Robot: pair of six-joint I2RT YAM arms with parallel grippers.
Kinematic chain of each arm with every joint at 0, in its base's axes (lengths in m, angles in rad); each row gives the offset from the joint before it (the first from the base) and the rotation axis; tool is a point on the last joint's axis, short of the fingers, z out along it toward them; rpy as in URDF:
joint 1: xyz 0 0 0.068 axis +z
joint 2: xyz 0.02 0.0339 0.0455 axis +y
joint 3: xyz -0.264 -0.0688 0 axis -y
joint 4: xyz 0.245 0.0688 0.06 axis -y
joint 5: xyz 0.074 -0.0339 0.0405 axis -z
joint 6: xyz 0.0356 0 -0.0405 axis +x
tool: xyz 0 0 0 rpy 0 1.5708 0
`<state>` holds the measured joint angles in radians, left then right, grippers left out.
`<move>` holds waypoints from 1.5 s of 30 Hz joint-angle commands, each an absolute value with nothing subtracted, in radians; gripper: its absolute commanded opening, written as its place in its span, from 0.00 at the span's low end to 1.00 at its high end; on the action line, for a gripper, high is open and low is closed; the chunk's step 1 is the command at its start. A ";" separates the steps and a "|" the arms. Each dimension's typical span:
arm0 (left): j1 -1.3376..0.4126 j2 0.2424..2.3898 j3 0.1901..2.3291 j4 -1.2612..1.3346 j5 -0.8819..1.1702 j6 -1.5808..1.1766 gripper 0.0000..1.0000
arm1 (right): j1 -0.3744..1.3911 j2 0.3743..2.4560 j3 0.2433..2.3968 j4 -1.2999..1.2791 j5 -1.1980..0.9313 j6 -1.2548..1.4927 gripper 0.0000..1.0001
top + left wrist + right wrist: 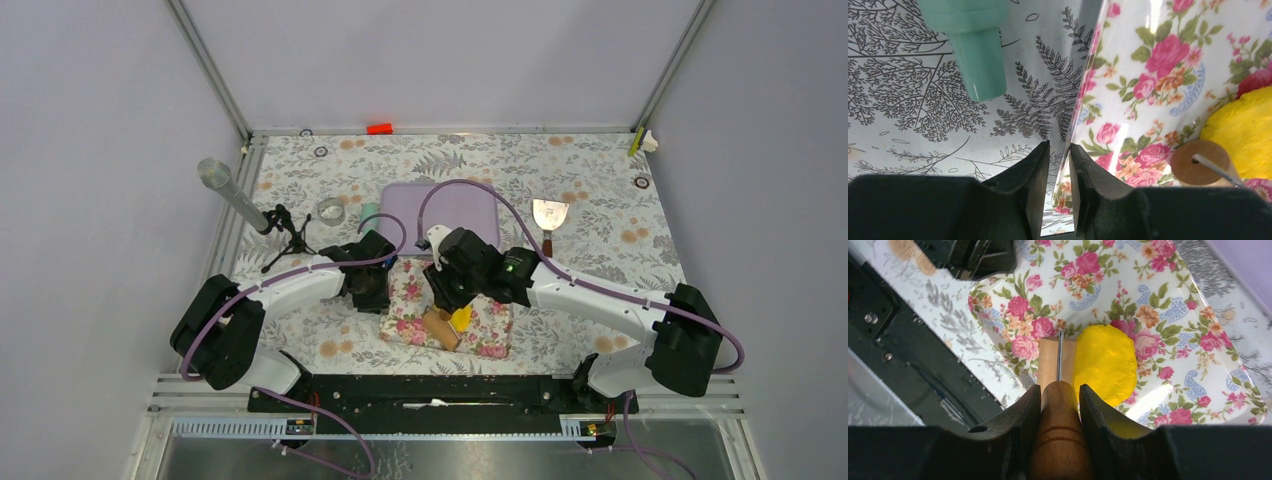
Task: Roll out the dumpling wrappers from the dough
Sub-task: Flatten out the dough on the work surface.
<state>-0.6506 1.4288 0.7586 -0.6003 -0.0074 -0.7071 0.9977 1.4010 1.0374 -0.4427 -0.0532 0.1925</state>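
Observation:
The yellow dough (1105, 362) lies as a flattened lump on a floral mat (1173, 315); it also shows in the top view (462, 317) and the left wrist view (1243, 132). My right gripper (1060, 390) is shut on the handle of a wooden roller (1050, 360), whose drum rests against the dough's left edge. My left gripper (1059, 147) is nearly closed on the left edge of the floral mat (1148, 50). In the top view both grippers, left (368, 285) and right (450, 295), are at the mat (490, 330). No small yellow discs are in view.
A lilac board (455, 205) lies behind the mat. A metal scraper (549, 215) lies at the right. A tape ring (330, 210) and a teal tool (980, 60) lie at the left. A microphone on a tripod (235, 195) stands far left.

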 commanded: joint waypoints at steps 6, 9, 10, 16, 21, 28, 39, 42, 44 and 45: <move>-0.644 1.425 0.756 -0.603 -0.022 -0.692 0.27 | 0.989 1.373 0.999 -0.420 0.285 0.216 0.00; -0.644 1.426 0.752 -0.598 -0.020 -0.693 0.27 | 0.989 1.369 1.011 -0.419 0.300 0.229 0.00; -0.644 1.427 0.750 -0.597 -0.019 -0.693 0.27 | 0.990 1.370 1.014 -0.419 0.306 0.233 0.00; -0.644 1.418 0.743 -0.597 -0.017 -0.696 0.27 | 0.989 1.380 1.031 -0.420 0.332 0.244 0.00; -0.644 1.415 0.738 -0.596 -0.018 -0.701 0.27 | 0.988 1.378 1.035 -0.426 0.372 0.250 0.00; -0.644 1.421 0.745 -0.578 -0.005 -0.703 0.29 | 0.988 1.345 1.069 -0.442 0.299 0.263 0.00; -0.646 1.412 0.731 -0.541 0.043 -0.713 0.32 | 0.988 1.331 1.030 -0.447 0.288 0.284 0.00; -0.644 1.392 0.726 -0.541 0.034 -0.716 0.31 | 0.988 1.318 1.005 -0.448 0.264 0.302 0.00; -0.644 1.384 0.725 -0.546 0.028 -0.718 0.31 | 0.988 1.304 0.992 -0.454 0.250 0.319 0.00; -0.645 1.382 0.727 -0.549 0.026 -0.717 0.31 | 0.988 1.294 0.984 -0.458 0.243 0.328 0.00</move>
